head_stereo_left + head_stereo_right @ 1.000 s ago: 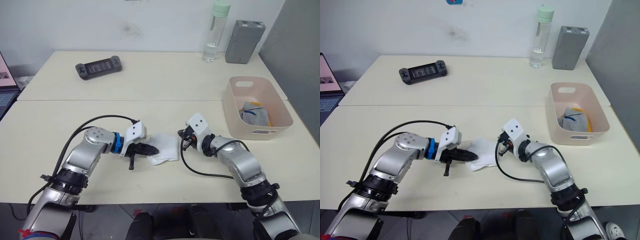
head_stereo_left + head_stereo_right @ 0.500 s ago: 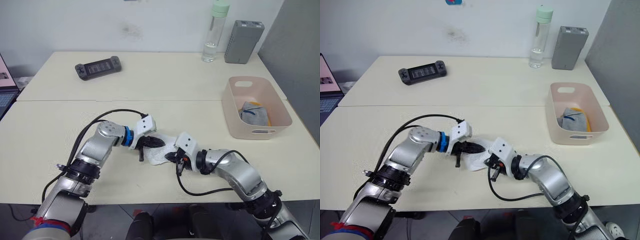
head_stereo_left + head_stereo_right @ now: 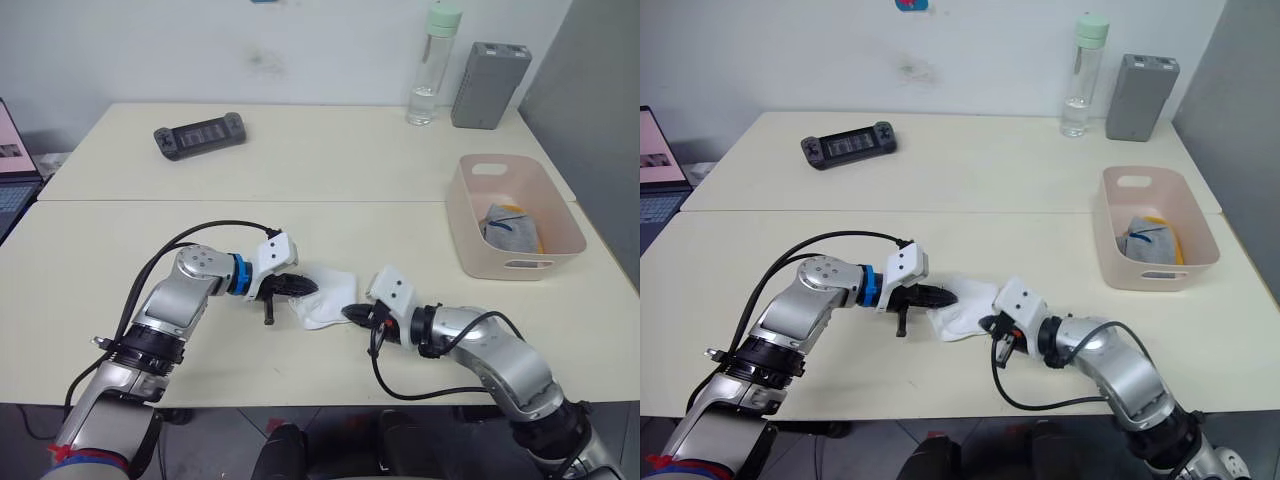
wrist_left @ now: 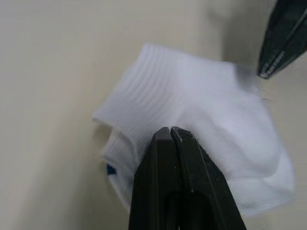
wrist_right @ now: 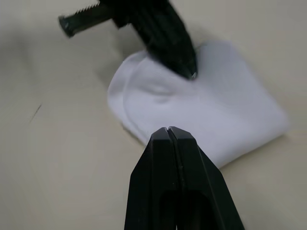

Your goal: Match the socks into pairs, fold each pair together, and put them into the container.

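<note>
A folded bundle of white socks (image 3: 330, 300) lies on the near table, about midway between the seam and the front edge. My left gripper (image 3: 313, 289) is shut, and its tips press on the bundle's left side (image 4: 201, 110). My right gripper (image 3: 348, 313) is also shut, its tips at the bundle's near right edge (image 5: 168, 103). The pale pink container (image 3: 470, 245) stands at the right, well away from both grippers. Inside it lie a grey sock (image 3: 505, 230) and a bit of orange sock (image 3: 514, 209).
On the far table are a black game controller (image 3: 198, 133), a clear bottle with a green cap (image 3: 427, 65) and a grey box (image 3: 488, 70). A laptop (image 3: 10, 165) shows at the left edge. A seam (image 3: 240, 200) runs between the two tables.
My right gripper has come round from the bundle's right side to its near right edge. My left gripper pushed in on the bundle, then drew back slightly to the left.
</note>
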